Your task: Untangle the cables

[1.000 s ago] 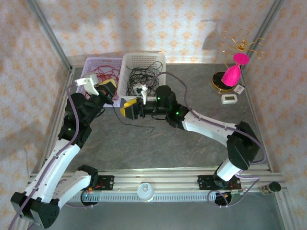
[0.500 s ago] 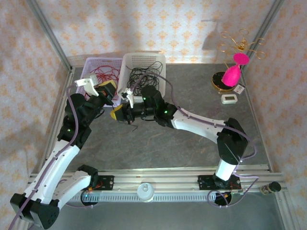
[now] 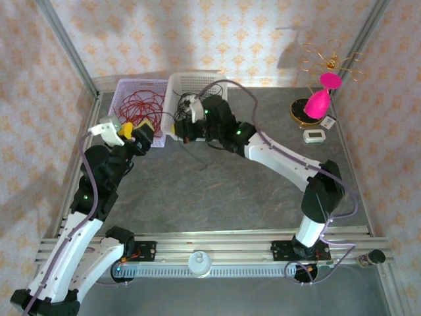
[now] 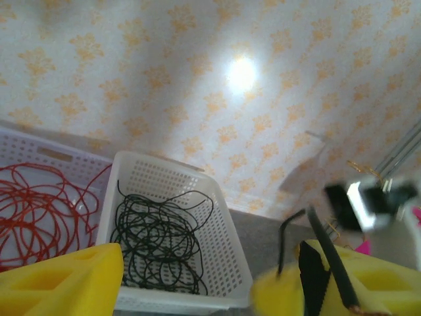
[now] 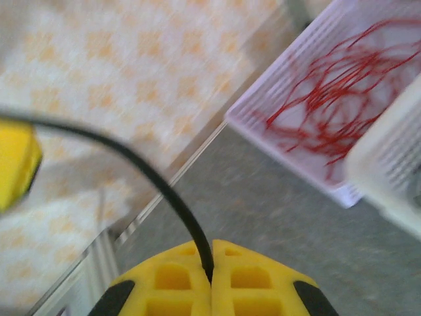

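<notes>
The black cable [image 4: 158, 240] lies mostly coiled in the white basket [image 4: 227, 230]. One loose strand [image 5: 151, 178] runs out to my right gripper [image 5: 210, 266], which is shut on it. In the top view the right gripper [image 3: 179, 130] sits at the white basket's front left corner. The red cable [image 3: 140, 104] is coiled in the lilac basket [image 3: 122, 87], apart from the black one. My left gripper [image 3: 135, 130] stands open in front of the lilac basket. Its yellow fingers [image 4: 62, 280] are spread wide, and a black strand [image 4: 329, 253] crosses the right one.
A pink and gold ornament [image 3: 318, 102] and a small white device [image 3: 314, 135] stand at the back right. Metal frame posts and papered walls close in the grey table [image 3: 217, 197]. The two baskets sit side by side at the back.
My left gripper has opened and drawn back to the left. My right gripper shut on the black strand and carried it backwards to the white basket's corner.
</notes>
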`<action>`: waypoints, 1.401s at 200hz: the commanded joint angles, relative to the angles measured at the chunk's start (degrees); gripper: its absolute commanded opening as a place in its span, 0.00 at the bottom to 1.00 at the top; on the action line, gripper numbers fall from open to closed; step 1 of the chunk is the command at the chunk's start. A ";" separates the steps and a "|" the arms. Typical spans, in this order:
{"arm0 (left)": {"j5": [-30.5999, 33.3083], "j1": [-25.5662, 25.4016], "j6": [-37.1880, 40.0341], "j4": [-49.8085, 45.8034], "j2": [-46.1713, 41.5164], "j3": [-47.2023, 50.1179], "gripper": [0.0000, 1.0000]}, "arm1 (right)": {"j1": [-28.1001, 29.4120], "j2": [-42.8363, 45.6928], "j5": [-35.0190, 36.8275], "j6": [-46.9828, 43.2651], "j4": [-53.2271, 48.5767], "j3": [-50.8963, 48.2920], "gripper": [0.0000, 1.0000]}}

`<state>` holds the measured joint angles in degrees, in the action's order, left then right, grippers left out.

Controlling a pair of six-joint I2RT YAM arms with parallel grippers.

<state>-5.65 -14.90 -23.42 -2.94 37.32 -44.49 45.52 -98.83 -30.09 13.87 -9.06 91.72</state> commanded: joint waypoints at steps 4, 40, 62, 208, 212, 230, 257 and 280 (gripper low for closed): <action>0.70 0.22 1.46 -6.50 -3.72 3.16 0.69 | -1.93 1.67 12.73 -1.69 -5.27 8.29 0.00; -1.42 0.24 -0.16 -11.75 -8.34 6.69 0.66 | -5.30 -7.61 15.80 -4.10 -3.63 21.33 0.00; -2.45 0.22 -1.09 -13.70 -10.70 8.16 0.67 | -7.08 -16.93 17.60 -4.89 -4.98 33.92 0.00; -6.27 0.22 -4.25 -10.38 -9.27 12.31 0.66 | -11.38 -48.26 26.42 -4.42 -4.08 44.54 0.24; -6.08 0.21 -4.30 -10.37 -9.40 12.61 0.65 | -11.37 -48.07 26.36 -4.46 -4.20 44.45 0.27; -5.34 0.22 -4.79 -9.84 -9.51 13.54 0.64 | -11.40 -46.27 26.75 -4.90 -4.08 43.77 0.39; -5.74 0.22 -4.25 -8.77 -8.01 13.29 0.64 | -11.34 -40.63 27.53 -5.56 -4.34 41.78 0.47; -5.77 0.26 -3.96 -7.37 -6.44 13.00 0.64 | -11.17 -32.54 27.66 -6.86 -3.84 36.54 0.54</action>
<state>-11.03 -14.90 -27.16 -13.85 29.76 -31.33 33.87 -143.81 -4.23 8.80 -14.24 131.74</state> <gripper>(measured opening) 0.639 0.512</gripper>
